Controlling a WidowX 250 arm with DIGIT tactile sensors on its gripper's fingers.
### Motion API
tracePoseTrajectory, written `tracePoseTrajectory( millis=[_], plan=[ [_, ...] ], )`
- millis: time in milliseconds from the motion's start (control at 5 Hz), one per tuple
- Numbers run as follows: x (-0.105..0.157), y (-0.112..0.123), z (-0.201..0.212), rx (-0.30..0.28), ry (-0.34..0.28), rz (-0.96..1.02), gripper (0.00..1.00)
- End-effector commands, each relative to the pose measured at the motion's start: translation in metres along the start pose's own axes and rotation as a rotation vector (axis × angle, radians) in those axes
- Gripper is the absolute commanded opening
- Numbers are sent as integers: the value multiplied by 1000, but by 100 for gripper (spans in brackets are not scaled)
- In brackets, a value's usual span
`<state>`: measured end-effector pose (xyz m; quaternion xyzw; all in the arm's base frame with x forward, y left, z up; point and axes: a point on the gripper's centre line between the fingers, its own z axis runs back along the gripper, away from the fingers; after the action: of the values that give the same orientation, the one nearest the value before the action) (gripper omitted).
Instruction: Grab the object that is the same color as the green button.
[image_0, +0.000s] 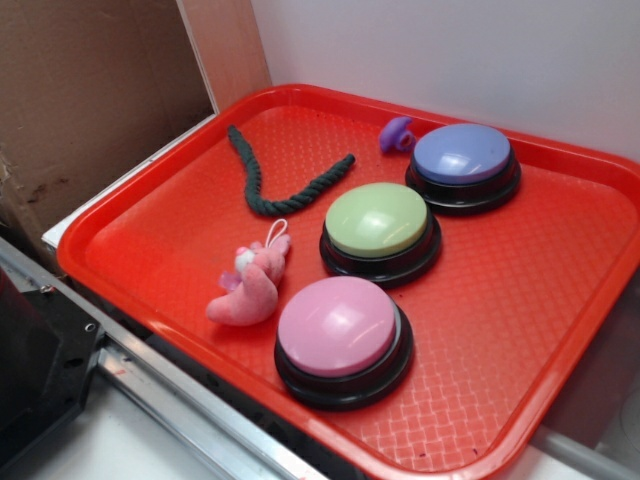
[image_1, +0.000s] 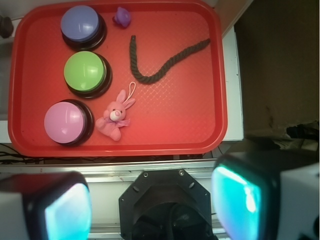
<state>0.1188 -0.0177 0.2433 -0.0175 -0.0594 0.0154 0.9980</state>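
Spread wide and empty short of the red tray, the gripper could grab the pink bunny by mistake, since the bendy green rope lies farther off, beside the green button.

Red plastic tray, textured floor, raised rim, carries everything. Landmark: green button, about centre of the tray. In the exterior view, purple button lies beyond it, pink button nearer the camera; the three form a diagonal row. Dark green rope, bent in a hook, lies left of the green button. Pink plush bunny sits beside the pink button. Small purple piece sits just beside the purple button.
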Motion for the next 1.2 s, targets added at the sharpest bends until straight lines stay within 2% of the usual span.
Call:
tracePoseTrajectory(
  millis=[0, 400, 800, 1000],
  plan=[
    [0, 0, 0, 0, 0, 0, 100],
    [31, 26, -31, 17, -9, 331, 100],
    [70, 52, -94, 40, -42, 743, 100],
    [88, 52, -134, 72, -53, 881, 100]
  ],
)
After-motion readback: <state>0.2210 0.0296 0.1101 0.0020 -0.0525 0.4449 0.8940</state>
